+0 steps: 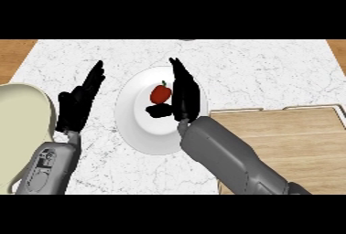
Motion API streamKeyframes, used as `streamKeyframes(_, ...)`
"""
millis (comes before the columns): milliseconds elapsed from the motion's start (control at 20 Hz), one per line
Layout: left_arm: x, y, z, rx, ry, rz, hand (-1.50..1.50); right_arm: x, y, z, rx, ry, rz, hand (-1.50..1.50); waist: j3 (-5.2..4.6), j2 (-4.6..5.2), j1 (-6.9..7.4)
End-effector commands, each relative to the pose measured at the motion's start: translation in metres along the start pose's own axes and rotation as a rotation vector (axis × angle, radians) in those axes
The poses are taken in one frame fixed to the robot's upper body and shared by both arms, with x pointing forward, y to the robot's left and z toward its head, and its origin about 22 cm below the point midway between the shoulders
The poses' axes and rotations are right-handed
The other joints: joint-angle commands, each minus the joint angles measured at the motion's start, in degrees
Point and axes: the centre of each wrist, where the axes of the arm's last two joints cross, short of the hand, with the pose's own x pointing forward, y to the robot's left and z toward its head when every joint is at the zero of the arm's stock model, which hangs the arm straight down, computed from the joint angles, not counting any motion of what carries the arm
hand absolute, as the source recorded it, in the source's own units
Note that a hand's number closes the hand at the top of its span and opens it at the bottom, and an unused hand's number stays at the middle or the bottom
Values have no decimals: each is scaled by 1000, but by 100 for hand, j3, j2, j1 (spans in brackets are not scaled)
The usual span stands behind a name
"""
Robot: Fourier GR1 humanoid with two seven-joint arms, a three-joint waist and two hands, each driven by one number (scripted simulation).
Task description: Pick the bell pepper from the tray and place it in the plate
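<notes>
Head view: the bell pepper (161, 93), red with a green stem pointing up-frame, lies on the white plate (138, 132), within the plate's inner well and slightly above its centre. The plate rests on the white marbled counter (270, 73), between the two hands. The right hand (182, 93) extends over the right half of the plate, fingers straight and pointing up-frame, thumb (159, 110) jutting left just below the pepper; the fingers are released and enclose nothing, and the pepper sits just beside the palm, with a narrow strip of plate showing between them. The right forearm (233, 160) runs diagonally from the lower right edge to the plate's lower right rim, crossing the left end of the wooden tray (297, 125). The tray occupies the right side of the view, its left end near the plate, and its visible surface carries no pepper. The left hand (79, 103) shows left of the plate, fingers straight and angled up toward the right, released and holding nothing, apart from the plate's rim. A cream-coloured rounded object (24, 109) fills the left edge beside the left forearm (49, 167)
</notes>
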Motion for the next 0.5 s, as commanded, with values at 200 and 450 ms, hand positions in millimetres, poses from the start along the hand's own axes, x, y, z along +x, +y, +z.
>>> streamKeyframes(200,-7,13,5,52,29,-3,0,-16,-11,13,-209,55,-234,-150,-6,-108,-421)
streamKeyframes(450,-19,27,15,68,43,4,0,-59,-72,28,-225,67,-280,-150,-7,-125,-503)
